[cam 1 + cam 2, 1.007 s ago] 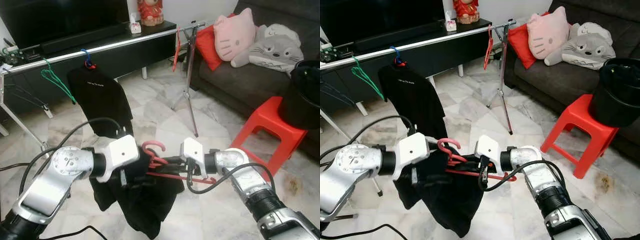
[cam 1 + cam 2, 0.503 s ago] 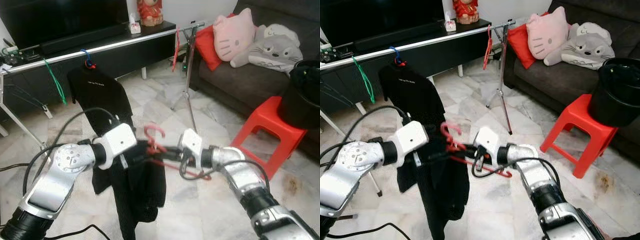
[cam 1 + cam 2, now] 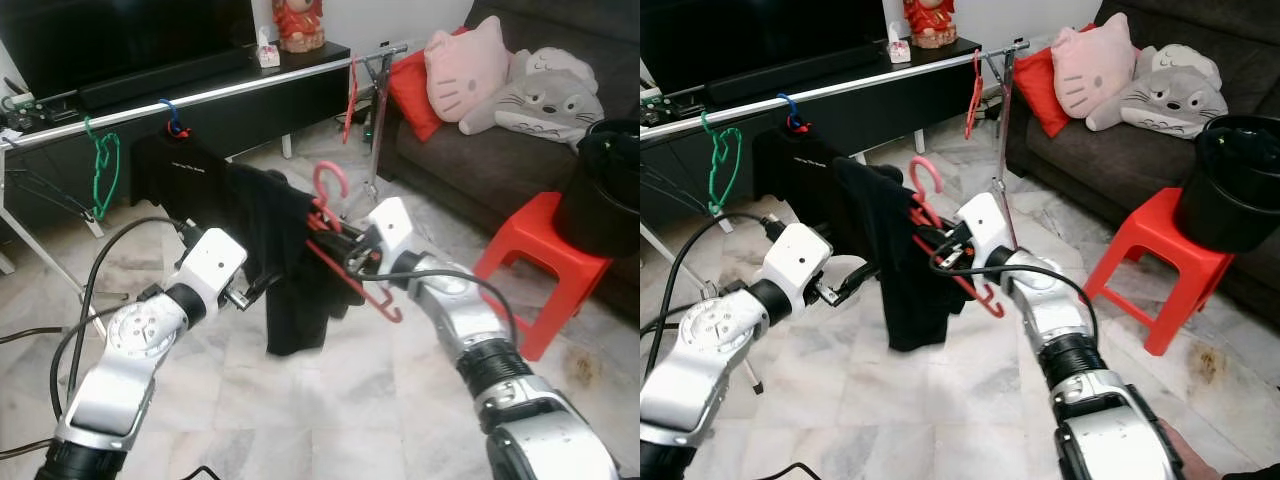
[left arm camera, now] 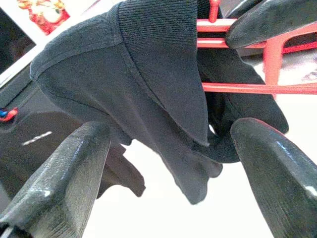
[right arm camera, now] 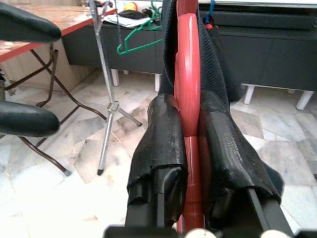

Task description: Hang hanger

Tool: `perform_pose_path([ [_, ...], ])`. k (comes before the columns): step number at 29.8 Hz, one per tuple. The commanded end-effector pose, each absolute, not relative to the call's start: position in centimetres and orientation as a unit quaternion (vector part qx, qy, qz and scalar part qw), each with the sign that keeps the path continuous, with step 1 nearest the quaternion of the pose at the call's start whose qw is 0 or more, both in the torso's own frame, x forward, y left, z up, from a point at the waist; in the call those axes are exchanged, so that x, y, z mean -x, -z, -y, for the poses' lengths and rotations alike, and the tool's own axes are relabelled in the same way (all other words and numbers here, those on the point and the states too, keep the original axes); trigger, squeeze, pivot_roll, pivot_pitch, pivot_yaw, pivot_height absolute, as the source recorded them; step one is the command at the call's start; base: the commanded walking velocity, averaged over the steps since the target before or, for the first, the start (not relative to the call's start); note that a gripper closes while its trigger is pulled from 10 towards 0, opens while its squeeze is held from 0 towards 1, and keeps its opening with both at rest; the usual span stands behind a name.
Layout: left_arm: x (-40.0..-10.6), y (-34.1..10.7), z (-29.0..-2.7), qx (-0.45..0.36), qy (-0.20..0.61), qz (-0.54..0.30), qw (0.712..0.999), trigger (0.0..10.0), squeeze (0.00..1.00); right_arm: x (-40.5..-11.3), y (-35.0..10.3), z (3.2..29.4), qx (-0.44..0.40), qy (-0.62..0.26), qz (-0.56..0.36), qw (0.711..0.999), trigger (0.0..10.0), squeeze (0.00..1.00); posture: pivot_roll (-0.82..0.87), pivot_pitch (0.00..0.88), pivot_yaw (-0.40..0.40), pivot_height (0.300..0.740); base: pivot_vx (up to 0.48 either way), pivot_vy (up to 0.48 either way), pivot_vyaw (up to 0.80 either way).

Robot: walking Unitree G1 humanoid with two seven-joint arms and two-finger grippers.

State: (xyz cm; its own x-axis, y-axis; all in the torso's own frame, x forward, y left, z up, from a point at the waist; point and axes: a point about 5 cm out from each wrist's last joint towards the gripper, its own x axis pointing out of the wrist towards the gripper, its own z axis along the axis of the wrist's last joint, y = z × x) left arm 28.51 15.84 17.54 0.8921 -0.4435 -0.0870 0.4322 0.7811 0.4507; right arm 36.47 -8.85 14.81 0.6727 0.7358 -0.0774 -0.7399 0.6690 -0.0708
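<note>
Red hanger (image 3: 340, 245), pink hook (image 3: 328, 182) up, held mid-air over marble floor (image 3: 330, 400), tilted, its lower bar sloping down toward robot's right; black garment (image 3: 290, 265) draped on it, hanging beside black shirt (image 3: 185, 185). Right end effector (image 5: 190, 144): fingers together, clamped on red hanger's shaft, one finger each side, touching. Left end effector (image 4: 168, 158): fingers apart, garment hem betw. them, no contact seen; sits just left of garment in head views. Silver rail (image 3: 200, 97) runs behind, from far left to tripod stand (image 3: 375, 150) at its right end. On rail: green hanger (image 3: 100, 170) near left end; blue hook (image 3: 172, 115) carrying black shirt w/ small white print, approx. mid-rail; spare red hanger (image 3: 351, 95) near right end by stand. Behind rail: dark TV unit (image 3: 280, 85) w/ red figurine (image 3: 298, 22) on top. Right side: dark sofa (image 3: 480, 160) w/ red cushion (image 3: 412, 85), pink cat cushion (image 3: 465, 65), grey plush (image 3: 555, 95). Red plastic stool (image 3: 545, 265) in front of sofa, black bucket (image 3: 605, 185) on its top. Black cables on floor at left edge.
</note>
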Motion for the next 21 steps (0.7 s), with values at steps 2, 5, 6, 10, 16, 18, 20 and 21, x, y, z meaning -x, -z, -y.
perform_pose_path([
  [2, -28.6, -16.8, -17.0, -0.231, 0.169, 0.006, 0.958, 10.0, 0.0, -36.8, -17.2, 7.2, 0.036, -0.422, 0.024, 0.906, 0.0, 0.0, -0.05, 0.0, 0.006, 0.74, 0.0, 0.0, 0.0],
  [5, -28.5, -15.3, -18.1, -0.21, 0.077, -0.006, 0.975, 10.0, 0.0, -36.3, -18.0, 5.5, 0.02, -0.45, 0.035, 0.892, 0.0, 0.0, -0.05, 0.0, 0.004, 0.74, 0.0, 0.0, 0.0],
  [6, -28.4, -15.0, -18.2, -0.204, 0.061, -0.008, 0.977, 10.0, 0.0, -36.3, -18.2, 5.3, 0.016, -0.455, 0.037, 0.89, 0.0, 0.0, -0.05, 0.0, 0.003, 0.74, 0.0, 0.0, 0.0],
  [10, -28.3, -14.3, -18.4, -0.192, 0.033, -0.02, 0.981, 10.0, 0.0, -36.0, -18.6, 4.8, 0.011, -0.477, 0.04, 0.878, 0.0, 0.0, -0.05, 0.0, -0.002, 0.74, 0.0, 0.0, 0.0],
  [16, -28.5, -13.5, -18.3, -0.177, -0.003, -0.025, 0.984, 10.0, 0.0, -35.3, -19.2, 3.8, 0.009, -0.518, 0.045, 0.854, 0.0, 0.0, -0.05, 0.0, -0.013, 0.74, 0.0, 0.0, 0.0],
  [18, -28.5, -13.3, -18.2, -0.176, -0.006, -0.024, 0.984, 10.0, 0.0, -35.0, -19.2, 3.7, 0.01, -0.531, 0.044, 0.846, 0.0, 0.0, -0.05, 0.0, -0.015, 0.74, 0.0, 0.0, 0.0],
  [20, -28.5, -13.3, -18.3, -0.175, -0.013, -0.023, 0.984, 10.0, 0.0, -34.8, -19.2, 3.6, 0.011, -0.542, 0.045, 0.839, 0.0, 0.0, -0.05, 0.0, -0.016, 0.74, 0.0, 0.0, 0.0],
  [21, -28.5, -13.3, -18.4, -0.175, -0.02, -0.022, 0.984, 10.0, 0.0, -34.6, -19.2, 3.6, 0.012, -0.546, 0.045, 0.836, 0.0, 0.0, -0.05, 0.0, -0.016, 0.74, 0.0, 0.0, 0.0],
])
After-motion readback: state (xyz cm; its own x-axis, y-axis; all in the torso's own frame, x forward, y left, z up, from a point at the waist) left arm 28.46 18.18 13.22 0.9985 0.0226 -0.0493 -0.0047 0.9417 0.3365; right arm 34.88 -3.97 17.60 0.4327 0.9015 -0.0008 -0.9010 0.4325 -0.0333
